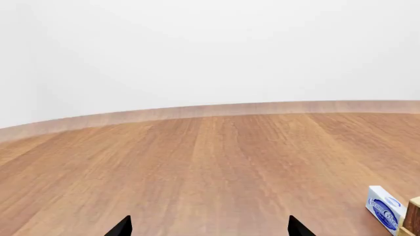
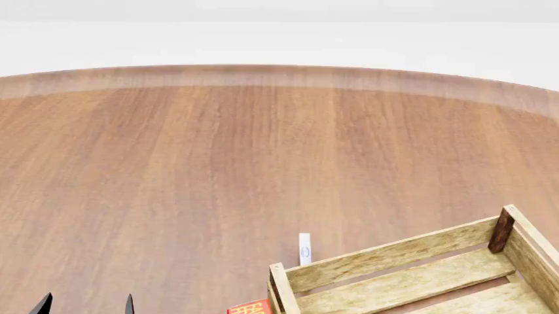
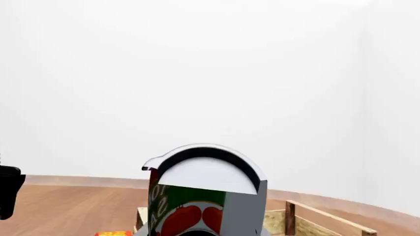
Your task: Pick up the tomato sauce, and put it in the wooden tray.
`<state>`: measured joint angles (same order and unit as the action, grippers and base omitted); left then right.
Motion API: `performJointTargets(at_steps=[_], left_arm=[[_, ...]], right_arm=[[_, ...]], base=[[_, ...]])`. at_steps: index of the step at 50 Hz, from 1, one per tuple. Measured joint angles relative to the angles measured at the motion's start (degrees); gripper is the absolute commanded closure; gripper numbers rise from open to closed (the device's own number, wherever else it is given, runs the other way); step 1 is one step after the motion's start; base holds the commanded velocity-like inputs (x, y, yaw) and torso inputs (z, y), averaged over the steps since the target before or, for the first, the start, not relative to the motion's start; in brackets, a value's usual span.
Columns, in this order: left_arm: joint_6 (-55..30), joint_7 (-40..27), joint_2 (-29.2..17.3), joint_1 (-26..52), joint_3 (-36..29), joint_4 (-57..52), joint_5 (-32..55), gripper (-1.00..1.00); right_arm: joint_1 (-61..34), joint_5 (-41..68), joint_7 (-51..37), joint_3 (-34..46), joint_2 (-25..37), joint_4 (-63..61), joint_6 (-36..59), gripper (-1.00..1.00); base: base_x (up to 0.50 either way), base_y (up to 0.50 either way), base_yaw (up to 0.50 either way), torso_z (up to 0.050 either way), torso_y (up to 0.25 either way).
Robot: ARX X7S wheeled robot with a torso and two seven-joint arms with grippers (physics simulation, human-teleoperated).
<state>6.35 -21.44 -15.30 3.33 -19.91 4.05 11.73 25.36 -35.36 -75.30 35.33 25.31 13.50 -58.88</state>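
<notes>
The right hand [image 3: 210, 231] is clamped on the tomato sauce [image 3: 196, 201], lifted near the wooden tray [image 2: 410, 275], not yet placed; the left hand [image 1: 208, 227] sits apart, idle.

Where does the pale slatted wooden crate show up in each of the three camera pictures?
Head view: the pale slatted wooden crate fills the lower right corner.
Left wrist view: only one corner post at the lower right edge.
Right wrist view: low, behind the red-and-green can.
Shared landmark: the brown wooden table.
</notes>
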Motion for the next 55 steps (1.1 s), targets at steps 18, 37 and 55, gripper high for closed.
performJointTargets(at_steps=[18,37,55], left_arm=[[-0.35,-0.62,-0.33,-0.38,-0.42,-0.83,-0.04,-1.00],[-0.75,-1.09,-0.60,-0.34,-0.77,-1.27,0.07,-1.00],[-0.97,-1.32,-0.85,-0.10,-0.95,-1.38,0.46,-1.00]], right_arm=[[1.88,-1.75,-3.70,-1.39,5.42,-14.69,3.73,1.00],[-2.87,17.45,6.82,-0.99,11.90,-30.33,14.23,1.00],[-10.32,35.65,13.76,-1.67,15.89,-39.68,26.68,1.00]], base=[[0.00,0.00,0.00,0.000,0.001],[0.00,0.00,0.00,0.000,0.000],[0.00,0.00,0.00,0.000,0.000]])
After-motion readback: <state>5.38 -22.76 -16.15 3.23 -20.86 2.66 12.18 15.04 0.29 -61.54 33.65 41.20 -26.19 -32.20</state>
